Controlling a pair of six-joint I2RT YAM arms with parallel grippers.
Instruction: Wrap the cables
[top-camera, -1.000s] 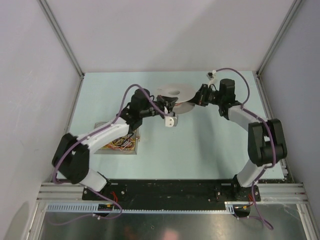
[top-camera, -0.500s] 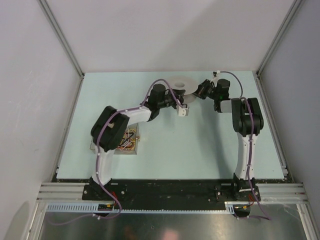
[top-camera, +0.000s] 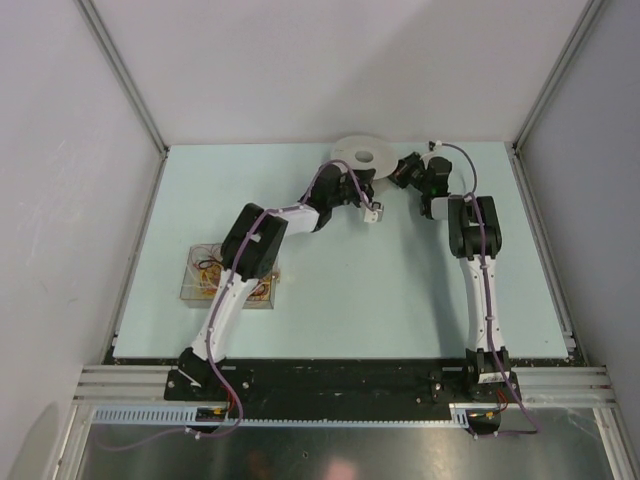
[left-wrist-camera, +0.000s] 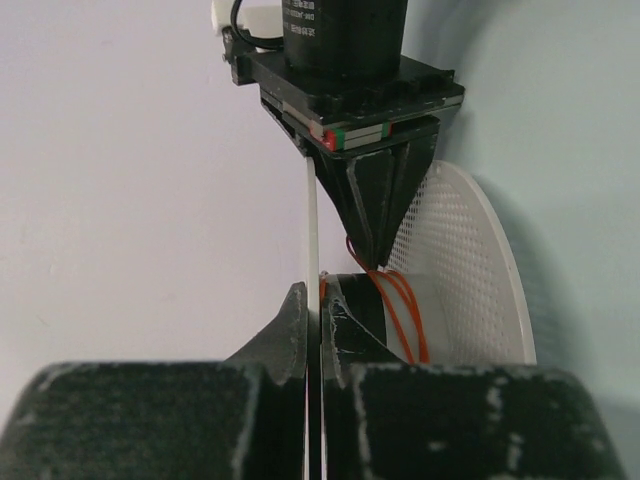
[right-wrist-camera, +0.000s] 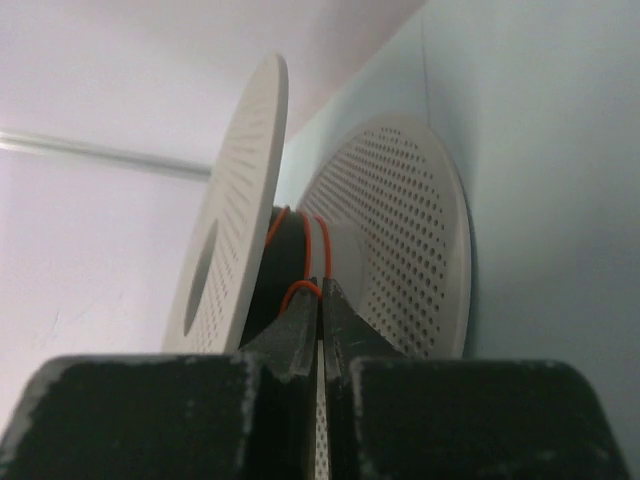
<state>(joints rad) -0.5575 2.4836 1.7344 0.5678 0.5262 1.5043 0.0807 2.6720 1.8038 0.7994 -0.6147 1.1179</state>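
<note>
White perforated spool (right-wrist-camera: 400, 230) ahead: my left pincer (left-wrist-camera: 312, 300) clamps its flange, right pincer (right-wrist-camera: 320, 290) nips the orange cable (right-wrist-camera: 300, 289); pale-green surface (top-camera: 330, 290) beneath.

Matt plastic spool (right-wrist-camera: 410, 230); smooth cables (right-wrist-camera: 303, 288)

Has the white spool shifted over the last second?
Yes. The spool has moved farther out, to the far edge of the table.

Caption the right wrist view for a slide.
Right gripper pinching an orange cable wound around the hub of the white perforated spool.
</note>
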